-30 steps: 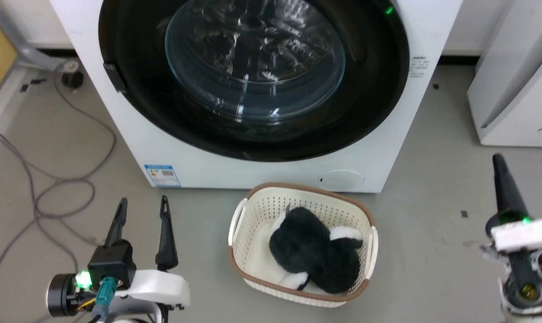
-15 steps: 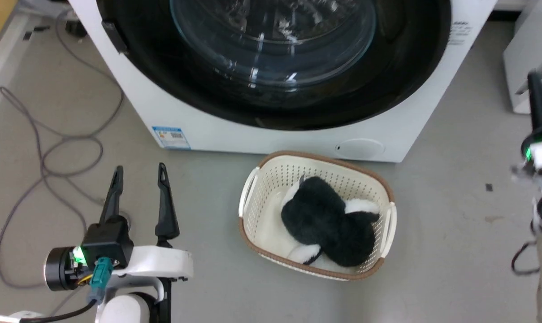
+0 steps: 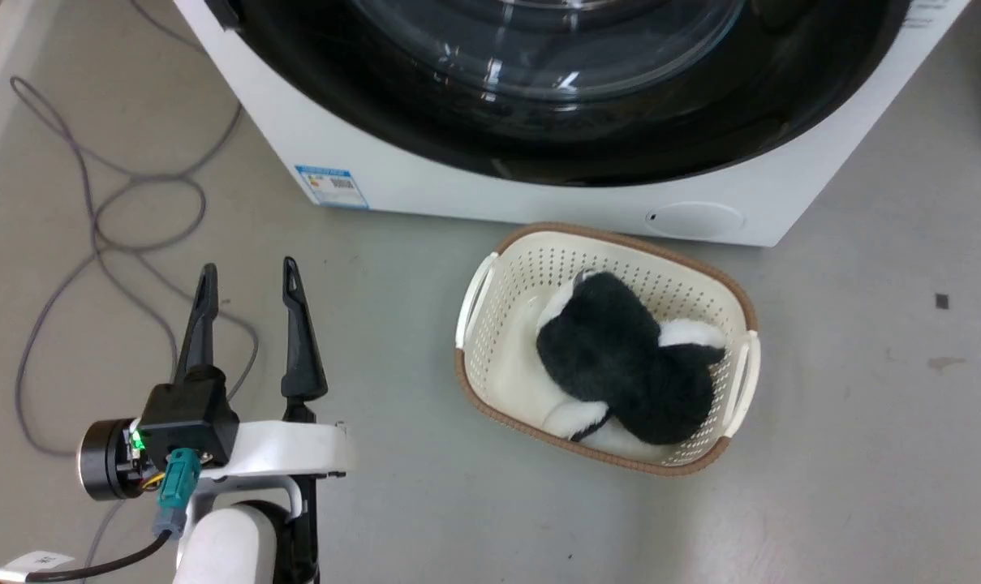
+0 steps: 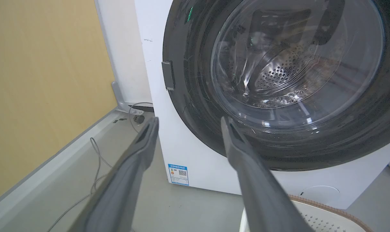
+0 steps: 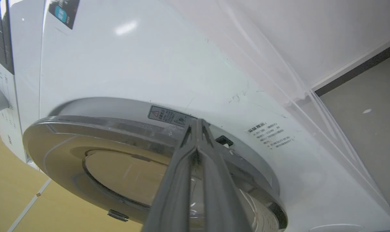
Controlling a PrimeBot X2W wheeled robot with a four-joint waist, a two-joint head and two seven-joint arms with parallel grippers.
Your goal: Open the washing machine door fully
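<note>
The washing machine is a white box at the top of the head view, its blue label low on the front. The washing machine door is a glossy black disc with a clear glass bowl. My left gripper hovers open over the floor, left of the machine. In its wrist view the left gripper points at the door's left rim, well short of it. My right gripper is shut, its tips at the door's silver edge beside a small dark latch.
A cream basket holding a black and white plush toy stands on the floor just before the machine. Grey cable loops on the floor at the left. A yellow wall runs along the machine's left.
The head camera has tipped down and moved closer, so machine and basket shifted in the picture. My right gripper moved along the right edge and left the head view. The left gripper stayed open.
</note>
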